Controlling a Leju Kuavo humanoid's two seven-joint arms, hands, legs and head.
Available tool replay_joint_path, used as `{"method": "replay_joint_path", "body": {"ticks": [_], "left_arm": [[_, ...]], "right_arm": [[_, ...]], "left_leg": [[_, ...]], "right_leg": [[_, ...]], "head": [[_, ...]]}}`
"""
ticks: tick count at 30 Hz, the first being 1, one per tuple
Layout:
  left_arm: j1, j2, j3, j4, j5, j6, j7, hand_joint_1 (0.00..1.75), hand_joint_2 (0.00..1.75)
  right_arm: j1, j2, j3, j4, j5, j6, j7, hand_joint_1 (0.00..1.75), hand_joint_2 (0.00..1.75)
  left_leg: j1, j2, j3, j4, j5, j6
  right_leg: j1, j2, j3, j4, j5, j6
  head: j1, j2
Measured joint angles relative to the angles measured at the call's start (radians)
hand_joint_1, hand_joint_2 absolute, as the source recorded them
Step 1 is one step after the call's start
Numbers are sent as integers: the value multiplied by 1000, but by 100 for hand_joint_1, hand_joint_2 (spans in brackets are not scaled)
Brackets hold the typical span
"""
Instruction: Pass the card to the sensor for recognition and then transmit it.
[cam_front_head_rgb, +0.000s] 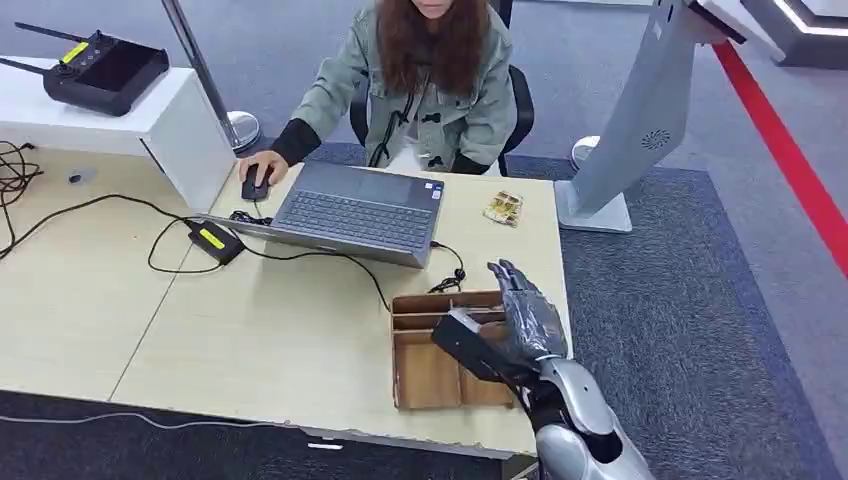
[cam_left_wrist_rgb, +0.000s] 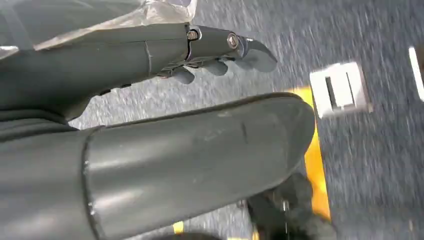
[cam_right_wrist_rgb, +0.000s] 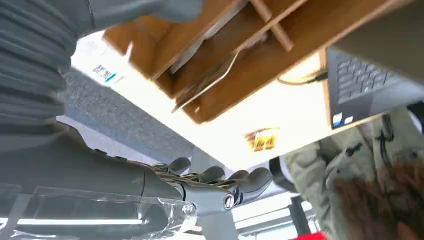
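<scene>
here's the cardboard organiser box (cam_front_head_rgb: 430, 370), sitting at the near right corner of the surface (cam_front_head_rgb: 280, 340), open on top and split by thin dividers. in the right wrist view flat cards (cam_right_wrist_rgb: 207, 82) stand tucked between those dividers (cam_right_wrist_rgb: 270, 25), though which one is the task's card i cannot tell. the right hand (cam_front_head_rgb: 525, 320) hovers just above the box's right side, fingers (cam_right_wrist_rgb: 240, 182) stretched out straight and together, thumb apart, nothing in its grasp. a black block at its wrist (cam_front_head_rgb: 470, 345) juts over the box. the left hand (cam_left_wrist_rgb: 220, 55) hangs over blue-grey carpet (cam_left_wrist_rgb: 380, 150), fingers lightly curled and spread, holding nothing.

just beyond the box a black cable (cam_front_head_rgb: 350, 262) snakes across the surface to an open laptop (cam_front_head_rgb: 355, 210). a small yellowish packet (cam_front_head_rgb: 503, 208) lies to the right of the laptop, near the far edge. a person in a grey-green jacket (cam_front_head_rgb: 420, 90) sits behind the laptop, one hand on a black mouse (cam_front_head_rgb: 254, 184). a power brick with a yellow label (cam_front_head_rgb: 215, 241) rests left of the laptop. off the surface to the right stands a grey kiosk stand (cam_front_head_rgb: 640, 120) on the carpet, and a black controller with antennas (cam_front_head_rgb: 100, 68) sits on a white cabinet at far left.
</scene>
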Motion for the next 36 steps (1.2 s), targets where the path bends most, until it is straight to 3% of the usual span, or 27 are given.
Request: {"method": "replay_joint_path", "body": {"ticks": [10,25,36], "left_arm": [[-3,-21,-14,-3,-2,-1,7,0,0],[-6,-29,-32,-4,-5,-7,9,0,0],[-18,-39,-51,-9,-8,-19,22,0,0]], "right_arm": [[33,-26,-5,-76,1,8,8,17,175],[40,-29,-5,-89,4,5,11,23,175],[22,2,-5,39,27,-47,2,31,175]], "left_leg": [[1,1,0,0,0,-1],[1,0,0,0,0,-1],[1,0,0,0,0,-1]], "right_leg": [[1,1,0,0,0,0],[1,1,0,0,0,0],[1,0,0,0,0,0]], "head": [[1,0],[1,0],[1,0]]}}
